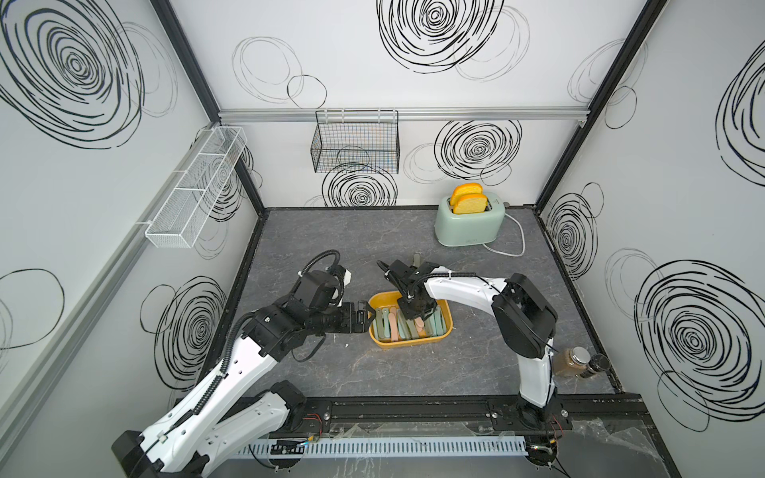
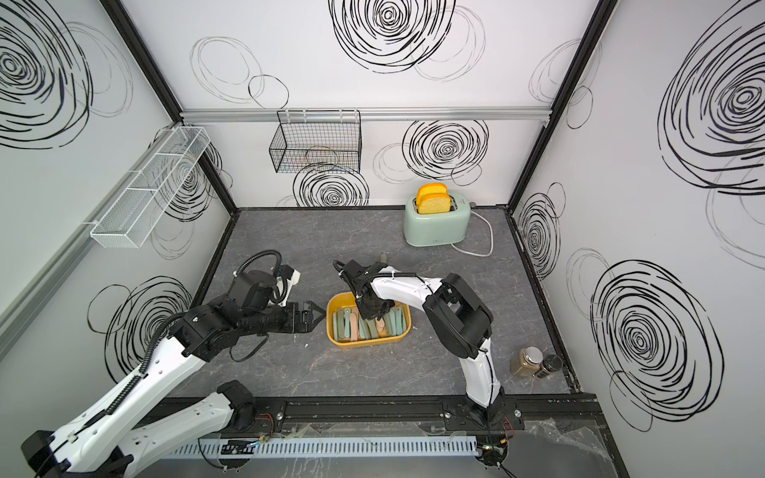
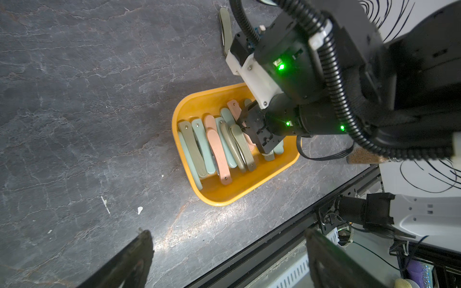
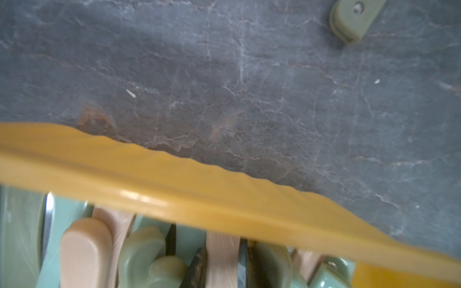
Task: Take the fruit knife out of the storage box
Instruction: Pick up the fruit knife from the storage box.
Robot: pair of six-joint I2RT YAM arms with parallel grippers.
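Left gripper agape, right gripper lowered.

A robot test cell staged as a kitchen: scribble-patterned panel walls on black frames enclose a slate table with a mint toaster.

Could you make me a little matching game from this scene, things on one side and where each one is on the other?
Things:
1. bread slices
2. folded fruit knives
3. black wire basket
4. spice jars

Places:
A. hanging on the back wall
B. in the yellow storage box
C. in the green toaster
D. on the tabletop by the right wall

Pairs: 1-C, 2-B, 3-A, 4-D
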